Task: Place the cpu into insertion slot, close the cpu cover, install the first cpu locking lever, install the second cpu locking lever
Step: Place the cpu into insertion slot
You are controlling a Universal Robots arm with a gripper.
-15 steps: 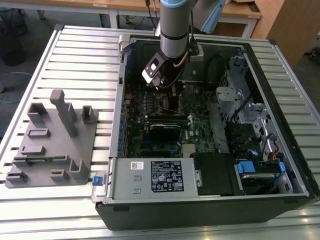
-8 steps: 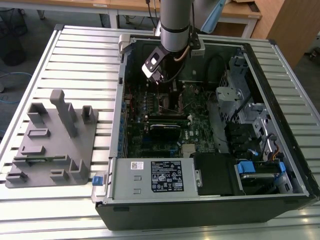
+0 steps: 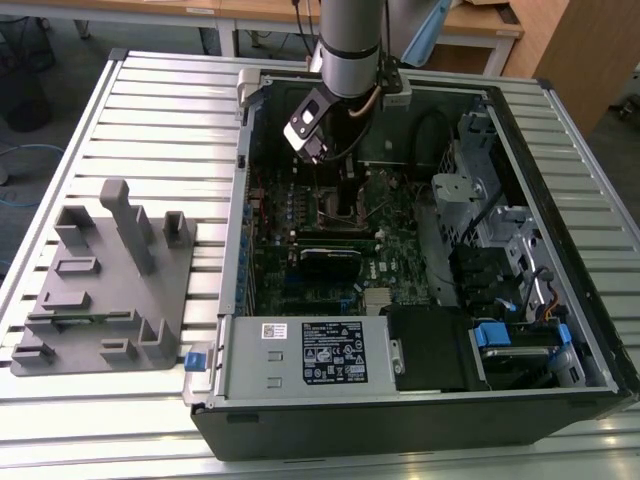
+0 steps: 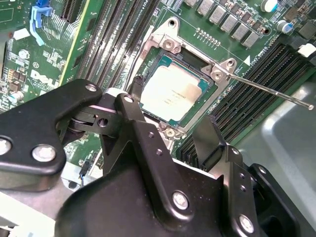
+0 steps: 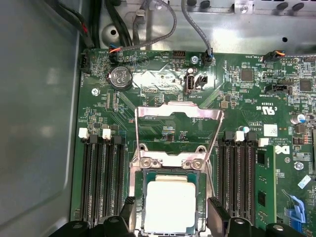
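The cpu (image 5: 169,205) (image 4: 173,94), a flat square chip with a silver-grey top, lies flat in the insertion slot (image 5: 140,196) (image 4: 164,61) on the green motherboard. My gripper (image 5: 172,216) (image 4: 170,103) (image 3: 340,185) hangs just above it, open. One black finger (image 5: 127,210) stands at one side of the socket and the other finger (image 5: 217,213) at the opposite side, neither touching the chip. The cpu cover (image 5: 177,112), a thin silver frame with a window, stands tipped up at the socket's far edge. A thin wire locking lever (image 4: 266,91) sticks out, raised.
Black memory slots (image 5: 101,177) (image 5: 239,173) flank the socket. In the exterior view the open computer case (image 3: 232,250) holds a black ribbed card (image 3: 330,262) and a power supply (image 3: 320,355). A grey fixture (image 3: 100,290) lies on the slatted table at that view's left.
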